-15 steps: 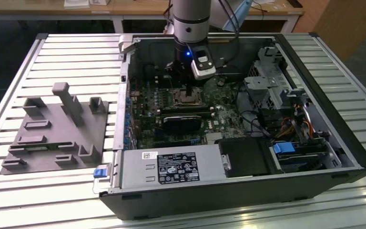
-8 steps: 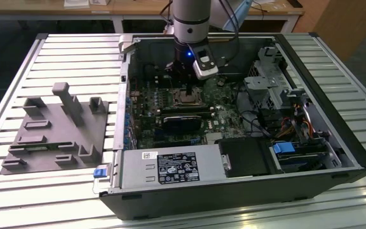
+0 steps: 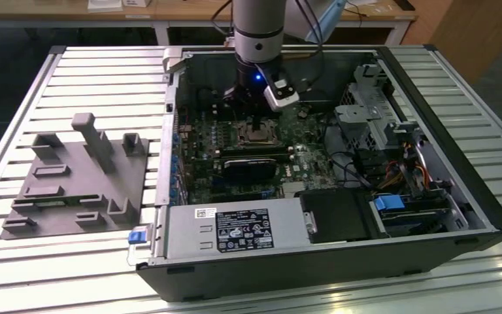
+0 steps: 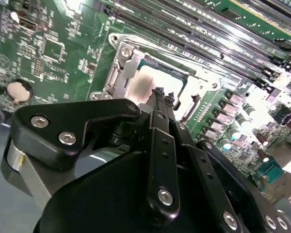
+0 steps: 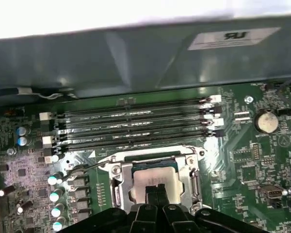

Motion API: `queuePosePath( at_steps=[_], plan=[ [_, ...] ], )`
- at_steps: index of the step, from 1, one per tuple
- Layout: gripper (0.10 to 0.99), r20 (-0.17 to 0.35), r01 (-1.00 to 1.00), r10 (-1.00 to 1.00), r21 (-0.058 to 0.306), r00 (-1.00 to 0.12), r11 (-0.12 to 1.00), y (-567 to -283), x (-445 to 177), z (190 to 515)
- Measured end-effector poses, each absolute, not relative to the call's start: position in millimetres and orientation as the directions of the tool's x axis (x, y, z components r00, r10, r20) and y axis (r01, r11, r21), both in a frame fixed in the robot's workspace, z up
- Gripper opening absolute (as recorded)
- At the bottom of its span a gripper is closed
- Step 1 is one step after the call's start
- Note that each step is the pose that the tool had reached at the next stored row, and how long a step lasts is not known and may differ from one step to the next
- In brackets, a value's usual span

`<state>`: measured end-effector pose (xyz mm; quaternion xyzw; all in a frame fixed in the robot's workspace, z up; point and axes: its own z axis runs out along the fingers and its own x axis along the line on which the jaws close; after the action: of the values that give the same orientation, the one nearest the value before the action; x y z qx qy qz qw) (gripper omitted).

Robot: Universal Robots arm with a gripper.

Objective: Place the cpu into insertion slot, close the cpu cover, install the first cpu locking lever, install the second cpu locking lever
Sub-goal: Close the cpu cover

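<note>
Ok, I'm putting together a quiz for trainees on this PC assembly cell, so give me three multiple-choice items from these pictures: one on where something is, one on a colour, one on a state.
1. Where is the cpu?
A) seated in the insertion slot
B) in a person's hand
C) on a shelf

2. What colour is the motherboard?
A) red
B) green
C) white

3. How do the fingers of the gripper stand?
A) spread wide
B) shut together
C) clamped on a cable

Answers:
1 A: both wrist views show it lying in the socket.
2 B: the board is green in both wrist views.
3 B: the fingertips meet over the cpu.
</note>
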<state>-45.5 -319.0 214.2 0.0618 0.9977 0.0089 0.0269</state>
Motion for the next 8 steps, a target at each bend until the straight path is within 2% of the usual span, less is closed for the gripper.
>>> queuePosePath(
  at_steps=[8],
  plan=[
    [0.102, -0.053, 0.106, 0.107, 0.021, -0.993, 0.994, -319.0, -57.6, 209.4]
  ],
)
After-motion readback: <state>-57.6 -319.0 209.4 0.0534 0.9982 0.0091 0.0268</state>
